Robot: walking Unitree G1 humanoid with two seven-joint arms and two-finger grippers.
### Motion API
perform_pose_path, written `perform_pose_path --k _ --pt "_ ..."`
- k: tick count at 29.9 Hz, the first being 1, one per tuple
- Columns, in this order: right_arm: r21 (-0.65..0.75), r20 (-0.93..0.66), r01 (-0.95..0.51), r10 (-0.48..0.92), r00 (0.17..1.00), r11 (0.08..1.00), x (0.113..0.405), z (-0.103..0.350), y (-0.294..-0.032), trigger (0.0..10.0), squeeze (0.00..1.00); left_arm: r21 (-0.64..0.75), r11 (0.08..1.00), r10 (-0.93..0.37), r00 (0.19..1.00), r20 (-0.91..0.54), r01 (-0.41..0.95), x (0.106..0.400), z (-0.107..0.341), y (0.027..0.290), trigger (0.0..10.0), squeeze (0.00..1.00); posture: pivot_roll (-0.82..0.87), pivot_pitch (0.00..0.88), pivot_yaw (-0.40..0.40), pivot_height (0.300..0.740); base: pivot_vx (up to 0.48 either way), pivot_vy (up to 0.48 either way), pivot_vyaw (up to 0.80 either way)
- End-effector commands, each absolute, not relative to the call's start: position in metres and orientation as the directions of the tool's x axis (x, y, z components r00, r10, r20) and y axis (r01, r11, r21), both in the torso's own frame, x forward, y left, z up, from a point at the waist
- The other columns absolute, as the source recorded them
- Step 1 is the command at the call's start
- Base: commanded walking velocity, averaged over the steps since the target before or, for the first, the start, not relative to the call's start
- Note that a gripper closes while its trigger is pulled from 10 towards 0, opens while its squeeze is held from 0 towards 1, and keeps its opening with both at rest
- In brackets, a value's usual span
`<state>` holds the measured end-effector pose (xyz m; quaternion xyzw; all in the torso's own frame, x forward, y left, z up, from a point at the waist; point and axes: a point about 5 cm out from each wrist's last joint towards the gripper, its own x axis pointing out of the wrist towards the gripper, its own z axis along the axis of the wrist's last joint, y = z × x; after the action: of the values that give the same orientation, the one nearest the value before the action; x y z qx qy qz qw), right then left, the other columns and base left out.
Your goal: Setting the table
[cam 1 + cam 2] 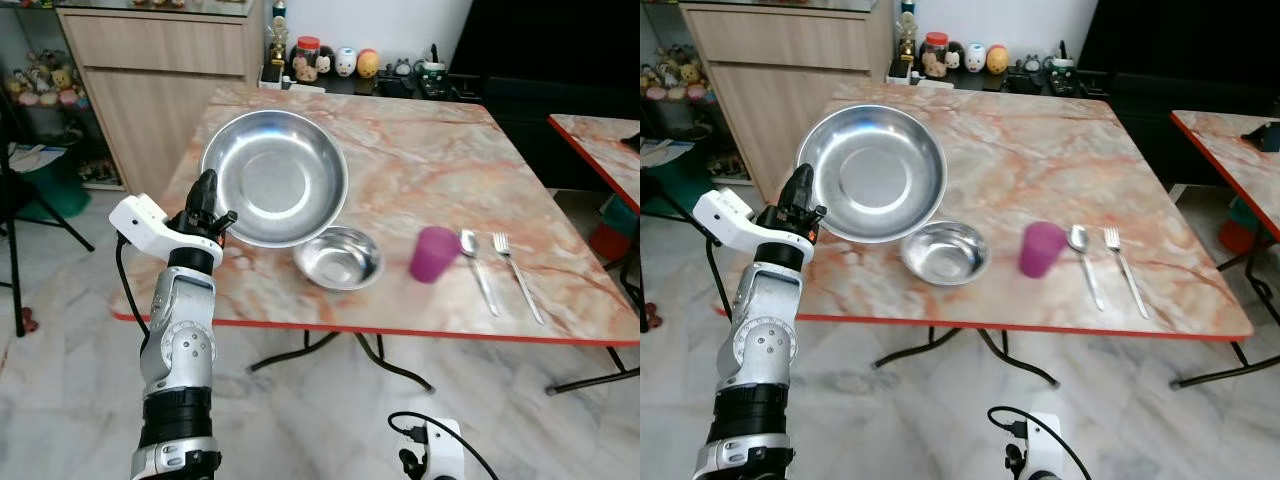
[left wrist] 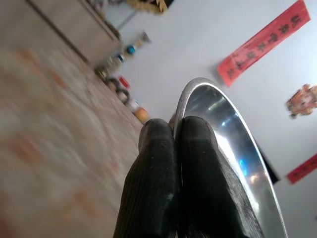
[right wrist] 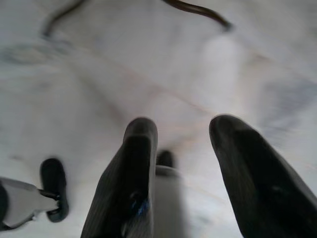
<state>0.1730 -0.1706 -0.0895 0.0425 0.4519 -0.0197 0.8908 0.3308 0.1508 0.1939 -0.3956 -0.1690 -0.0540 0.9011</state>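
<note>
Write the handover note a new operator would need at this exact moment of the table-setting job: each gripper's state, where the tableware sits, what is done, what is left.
Left gripper: shut on the rim of the large steel plate, holding it tilted up over the table's left side.
Right gripper: open, hanging idle above the floor.
On the marble table: small steel bowl beside the plate's lower edge, purple cup, then spoon and fork side by side to its right.
Done: bowl, cup and cutlery laid out.
Left: probably to set the plate down flat and let go.
</note>
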Motion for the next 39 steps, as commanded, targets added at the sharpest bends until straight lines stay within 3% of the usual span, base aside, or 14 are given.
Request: perform_pose_path --k 1,39 --pt "0.061 -0.8 0.088 -0.005 0.6 0.994 0.1762 -0.0879 -0.1717 10.0 0.0 -0.672 0.694 0.028 0.923 0.383 0.258 0.3311 0.2045 0.1515 10.0 0.0 0.14 0.0 -0.092 0.74 0.0 -0.465 0.0" --pt "0.058 -0.798 0.088 -0.007 0.602 0.994 0.1768 -0.0877 -0.1709 10.0 0.0 -0.654 0.712 0.017 0.926 0.378 0.254 0.3325 0.2054 0.1484 10.0 0.0 0.13 0.0 -0.083 0.74 0.0 -0.452 0.0"
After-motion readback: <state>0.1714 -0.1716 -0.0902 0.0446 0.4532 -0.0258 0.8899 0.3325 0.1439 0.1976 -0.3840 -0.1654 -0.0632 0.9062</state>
